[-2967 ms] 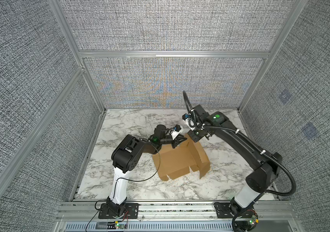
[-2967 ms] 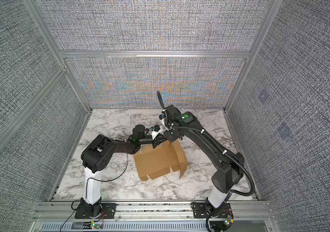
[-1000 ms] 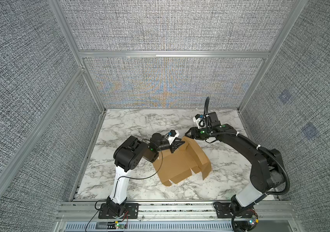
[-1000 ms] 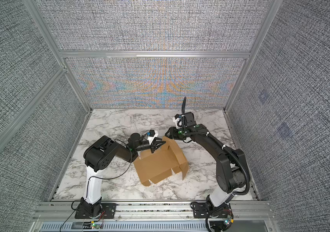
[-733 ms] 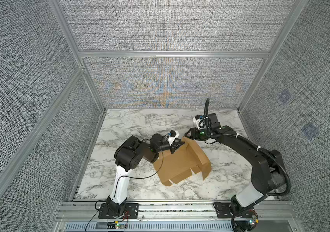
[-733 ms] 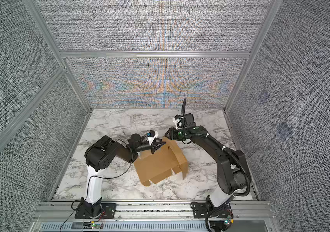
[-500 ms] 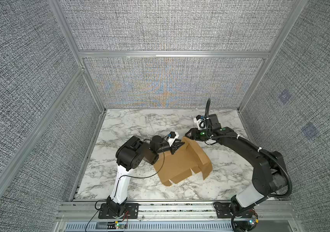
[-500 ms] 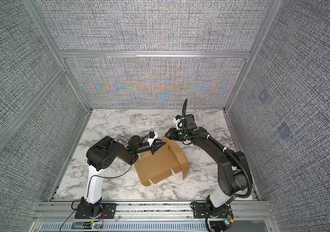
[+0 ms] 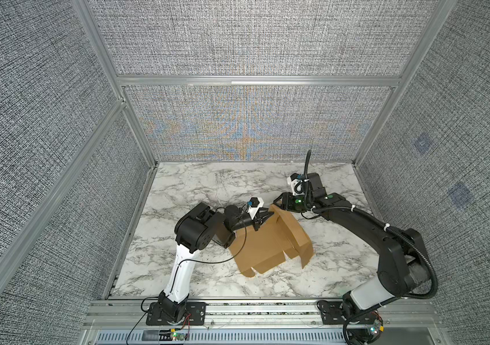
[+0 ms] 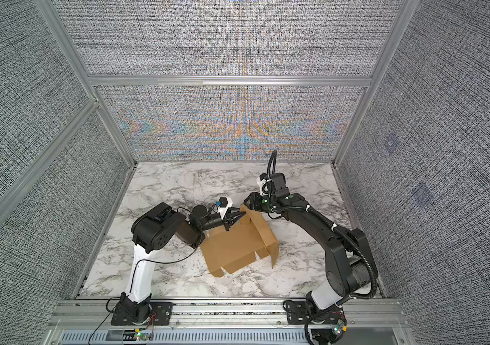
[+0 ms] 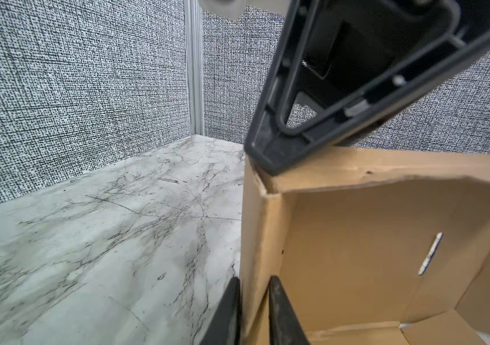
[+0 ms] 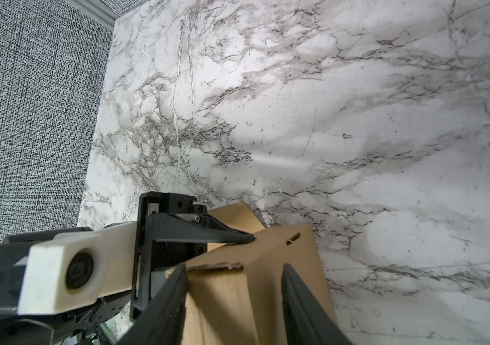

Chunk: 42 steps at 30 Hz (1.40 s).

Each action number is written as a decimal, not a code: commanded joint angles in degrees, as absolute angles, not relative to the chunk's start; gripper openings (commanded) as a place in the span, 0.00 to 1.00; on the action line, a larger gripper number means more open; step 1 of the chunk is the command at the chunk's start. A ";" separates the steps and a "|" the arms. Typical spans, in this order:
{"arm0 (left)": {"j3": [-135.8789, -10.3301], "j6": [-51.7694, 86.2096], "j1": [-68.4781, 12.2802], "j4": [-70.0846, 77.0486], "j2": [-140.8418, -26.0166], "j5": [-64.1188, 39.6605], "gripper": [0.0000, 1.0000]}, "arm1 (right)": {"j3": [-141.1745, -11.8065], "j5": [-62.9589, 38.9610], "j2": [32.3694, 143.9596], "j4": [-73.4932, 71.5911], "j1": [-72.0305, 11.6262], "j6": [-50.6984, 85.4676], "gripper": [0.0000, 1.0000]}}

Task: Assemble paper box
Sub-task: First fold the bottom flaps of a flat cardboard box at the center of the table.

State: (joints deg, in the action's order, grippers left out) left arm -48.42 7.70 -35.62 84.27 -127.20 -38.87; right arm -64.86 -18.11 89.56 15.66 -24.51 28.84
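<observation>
Left claw point(image 9: 263, 217): shut narrow, pinching an upright wall of the paper box point(image 9: 263, 249) at the box's 11 o'clock edge, in a top view. Right claw point(image 9: 280, 203): at the box's 12 o'clock corner, jaws partly apart over the cardboard. The box sits on the marble tabletop point(image 9: 207, 185), a little toward 5 o'clock of centre. The wall along its 3 o'clock side stands folded up. The large panel lies flat, and so does its notched 6 o'clock edge. In both top views the two claws meet at the far corner.

Left wrist view: two fingers point(image 11: 231, 310) clamp a thin cardboard wall, with no gap on either side. That wall meets a second upright wall at a corner, and a finger of the right claw rests on that corner. One slot point(image 11: 430, 254) in the inner panel is empty, with a pale surface showing through. A loose flap lies low inside the box.

Right wrist view: the claw's own fingers point(image 12: 178, 298) stand well apart with the box corner between them. One touches the rough corrugated top edge. I cannot tell whether the other presses. No firm clamp shows.

Judgement: part-way. Done: walls up on the far and 3 o'clock sides. Left to do: lock this corner, seat the tabs in the slots, raise the near side and close the box.
</observation>
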 commanded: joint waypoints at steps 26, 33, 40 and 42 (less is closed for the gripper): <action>-48.73 8.09 -39.09 87.06 -129.50 -31.21 0.19 | -66.25 -11.54 89.46 18.94 -27.07 30.02 0.49; -49.75 7.91 -39.37 86.37 -130.99 -30.05 0.19 | -66.18 -11.09 89.04 19.18 -27.07 29.97 0.49; -49.96 8.44 -39.84 87.76 -131.81 -27.91 0.06 | -65.74 -10.90 88.77 18.99 -27.07 30.32 0.48; -49.91 8.44 -39.95 87.89 -131.75 -27.61 0.01 | -65.36 -10.86 88.60 18.60 -27.08 30.82 0.48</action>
State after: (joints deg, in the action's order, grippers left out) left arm -49.98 7.92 -39.79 86.52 -131.52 -28.64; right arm -65.78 -11.44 88.90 17.74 -27.03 30.04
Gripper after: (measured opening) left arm 0.048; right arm 0.484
